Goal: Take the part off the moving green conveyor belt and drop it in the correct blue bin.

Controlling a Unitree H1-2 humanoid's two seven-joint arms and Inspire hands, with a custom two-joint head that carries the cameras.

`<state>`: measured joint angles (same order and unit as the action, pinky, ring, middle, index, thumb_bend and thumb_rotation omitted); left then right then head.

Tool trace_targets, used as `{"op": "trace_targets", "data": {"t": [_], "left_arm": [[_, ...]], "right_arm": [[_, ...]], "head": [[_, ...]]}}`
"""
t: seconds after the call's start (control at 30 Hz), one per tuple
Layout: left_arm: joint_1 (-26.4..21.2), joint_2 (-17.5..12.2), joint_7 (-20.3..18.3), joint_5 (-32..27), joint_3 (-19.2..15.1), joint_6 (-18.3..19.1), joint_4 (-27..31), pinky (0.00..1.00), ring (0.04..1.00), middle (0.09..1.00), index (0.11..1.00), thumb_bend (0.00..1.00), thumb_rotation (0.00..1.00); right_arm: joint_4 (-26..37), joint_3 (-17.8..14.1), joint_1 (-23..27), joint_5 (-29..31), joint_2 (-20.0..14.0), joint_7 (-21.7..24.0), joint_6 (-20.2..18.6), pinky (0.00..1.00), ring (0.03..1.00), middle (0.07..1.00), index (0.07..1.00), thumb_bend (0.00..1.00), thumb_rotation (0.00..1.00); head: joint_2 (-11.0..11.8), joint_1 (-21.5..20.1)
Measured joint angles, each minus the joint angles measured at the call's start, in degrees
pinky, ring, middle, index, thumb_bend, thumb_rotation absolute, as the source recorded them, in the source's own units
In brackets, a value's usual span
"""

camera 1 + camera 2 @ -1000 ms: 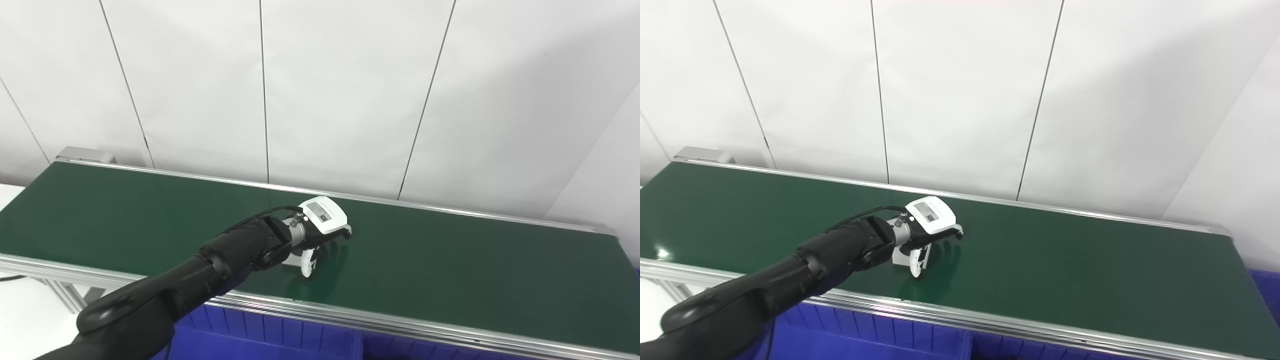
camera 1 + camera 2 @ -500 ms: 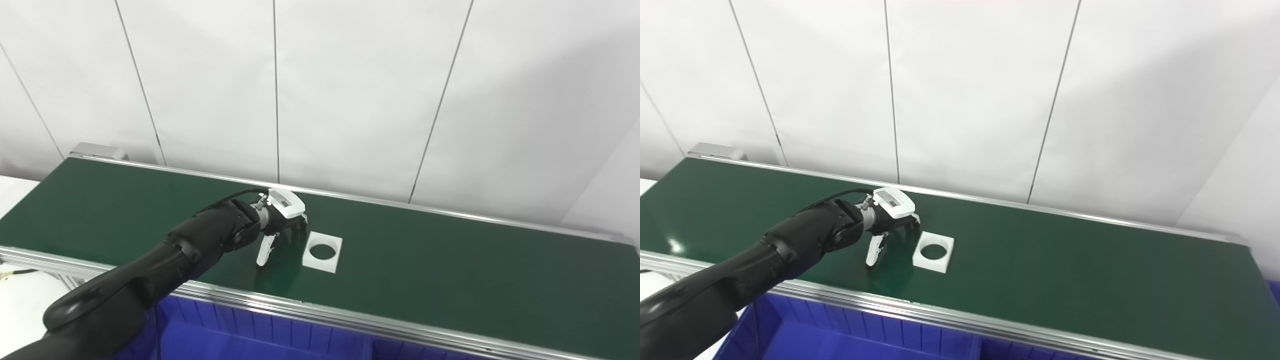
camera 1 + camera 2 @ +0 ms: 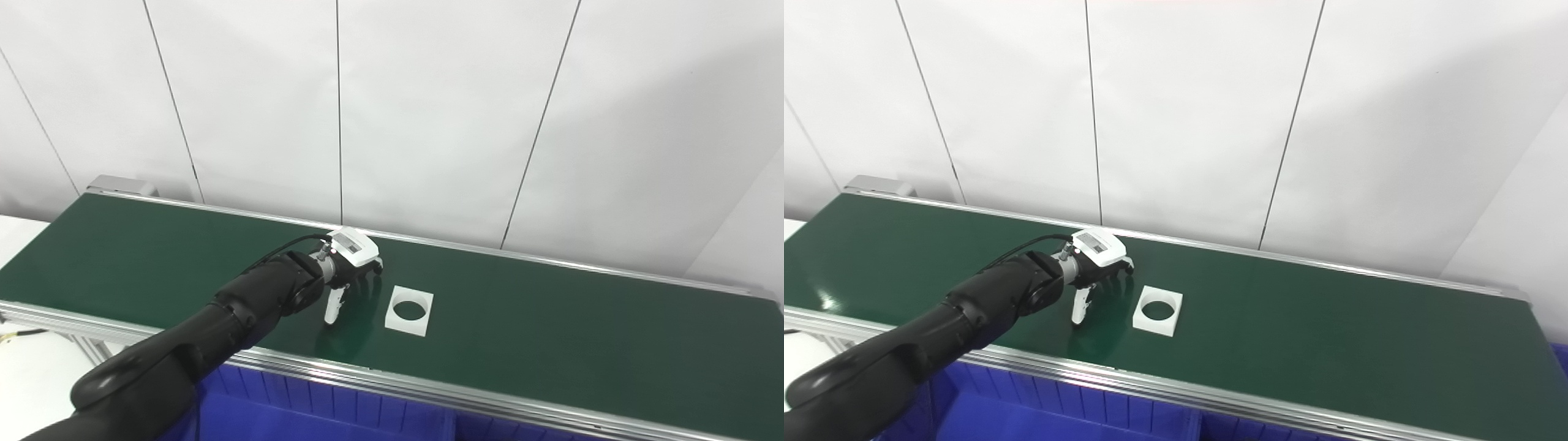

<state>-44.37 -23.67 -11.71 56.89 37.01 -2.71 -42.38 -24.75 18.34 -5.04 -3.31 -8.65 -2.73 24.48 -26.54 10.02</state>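
A flat white square part with a round hole (image 3: 410, 310) lies on the green conveyor belt (image 3: 551, 343), also in the right eye view (image 3: 1157, 311). My left hand (image 3: 350, 269) hovers over the belt just left of the part, apart from it. Its fingers are spread and point down, thumb (image 3: 332, 306) toward the belt, and it holds nothing. The right hand is not in view.
Blue bins (image 3: 318, 416) stand below the belt's near rail (image 3: 429, 395). A white panelled wall runs behind the belt's far rail (image 3: 551, 263). The belt's left end (image 3: 116, 187) has a grey metal housing.
One second ago my left hand covered the part. Since then it has drawn back to the left and the part lies bare on the belt, carried slightly right. The camera has also shifted.
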Motion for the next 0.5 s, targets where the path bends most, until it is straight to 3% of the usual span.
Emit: {"op": "trace_targets", "data": {"t": [0.1, 0.23, 0.5], "left_arm": [[0.2, 0.6, -0.8, -1.1, -0.9, 0.7, 0.9, 0.55, 0.682, 0.801, 0.823, 1.00, 0.10], [0.3, 1.2, -1.3, -1.5, -1.1, 0.7, 3.9, 0.52, 0.679, 0.798, 0.821, 1.00, 0.11], [0.3, 4.9, -8.1, -3.5, -1.3, 1.2, 14.5, 0.58, 0.707, 0.805, 0.830, 1.00, 0.12]], "right_arm": [[0.0, 0.8, 0.0, -0.6, 0.0, -0.8, 0.0, 0.85, 0.876, 0.867, 0.873, 0.86, 1.00], [-0.2, 1.9, 0.2, -1.1, 0.0, -1.5, 0.0, 0.86, 0.880, 0.868, 0.873, 0.86, 1.00], [-0.6, 2.5, 0.8, -1.0, 0.6, -2.2, 0.0, 0.87, 0.884, 0.872, 0.870, 0.85, 0.99]], "head": [[-0.1, -0.4], [-0.4, -1.4], [-0.7, -4.8]]}}
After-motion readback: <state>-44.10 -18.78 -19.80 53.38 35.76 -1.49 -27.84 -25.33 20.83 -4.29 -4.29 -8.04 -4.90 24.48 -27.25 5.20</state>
